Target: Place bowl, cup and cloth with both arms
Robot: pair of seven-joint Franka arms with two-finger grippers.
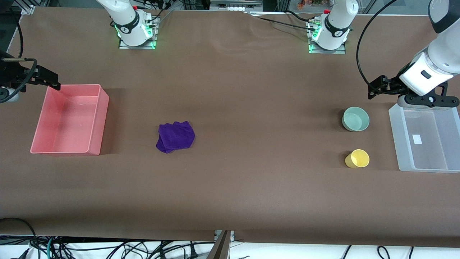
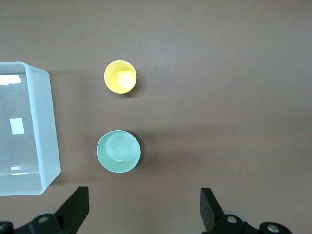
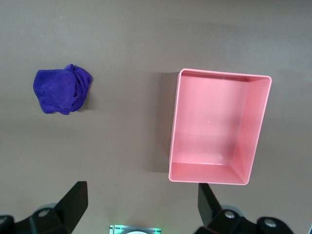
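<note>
The mint-green bowl (image 1: 355, 119) stands upright on the brown table toward the left arm's end, also in the left wrist view (image 2: 118, 151). The yellow cup (image 1: 357, 158) stands nearer the front camera than the bowl (image 2: 120, 77). The purple cloth (image 1: 175, 136) lies rumpled mid-table toward the right arm's end, also in the right wrist view (image 3: 62, 89). My left gripper (image 1: 372, 90) is open and empty, up in the air over bare table beside the bowl (image 2: 145, 204). My right gripper (image 1: 54, 82) is open and empty, over the pink bin's corner (image 3: 142, 202).
An empty pink bin (image 1: 103, 115) sits at the right arm's end (image 3: 174, 126). An empty clear plastic bin (image 1: 395, 140) sits at the left arm's end beside the bowl and cup (image 2: 50, 126). Both arm bases stand along the table's edge farthest from the front camera.
</note>
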